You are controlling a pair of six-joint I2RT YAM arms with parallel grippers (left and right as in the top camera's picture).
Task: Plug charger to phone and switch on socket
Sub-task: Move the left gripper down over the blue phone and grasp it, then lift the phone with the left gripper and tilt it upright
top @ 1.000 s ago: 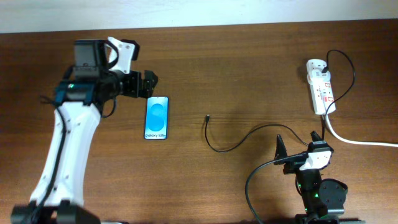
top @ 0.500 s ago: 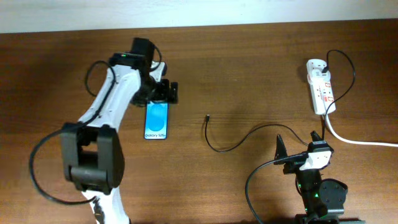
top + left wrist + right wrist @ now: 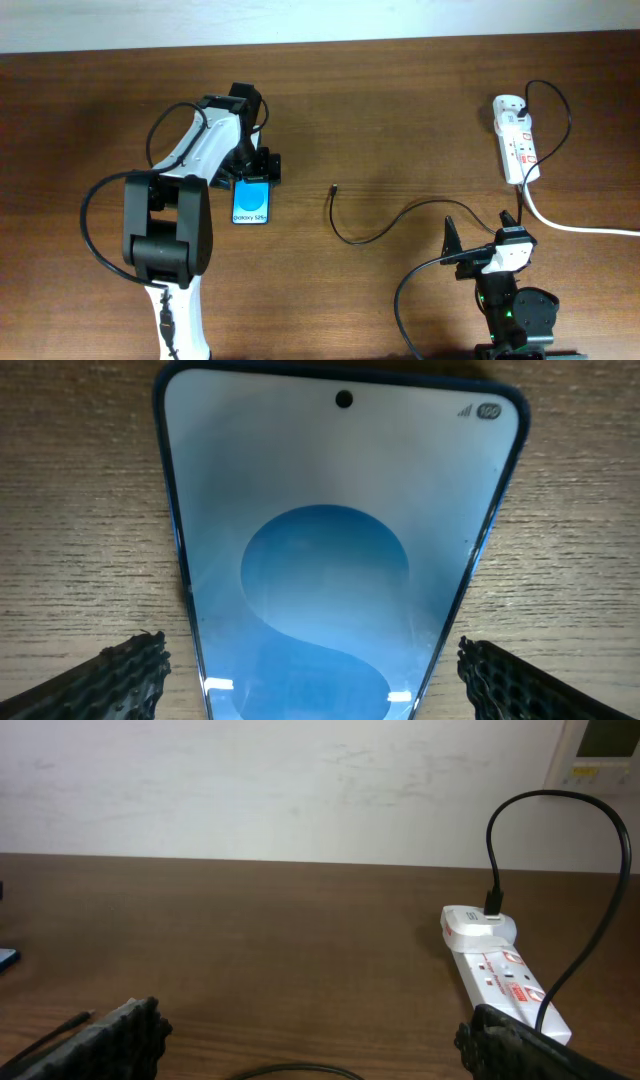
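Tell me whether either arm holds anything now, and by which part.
Nothing is held. The left fingers straddle the phone with gaps showing at both sides; the right gripper is open and empty.

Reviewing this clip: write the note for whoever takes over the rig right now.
Left gripper: low over the phone, jaws open on either side of it, not closed on it.
Right gripper: jaws open, empty, near the table's front edge.
Phone lies flat, screen up. The charger tip lies loose on the table, apart from the phone; its cable runs to the socket at the right.
Done: nothing yet.
Left: plug the tip into the phone, switch on the socket. Switch state unreadable.
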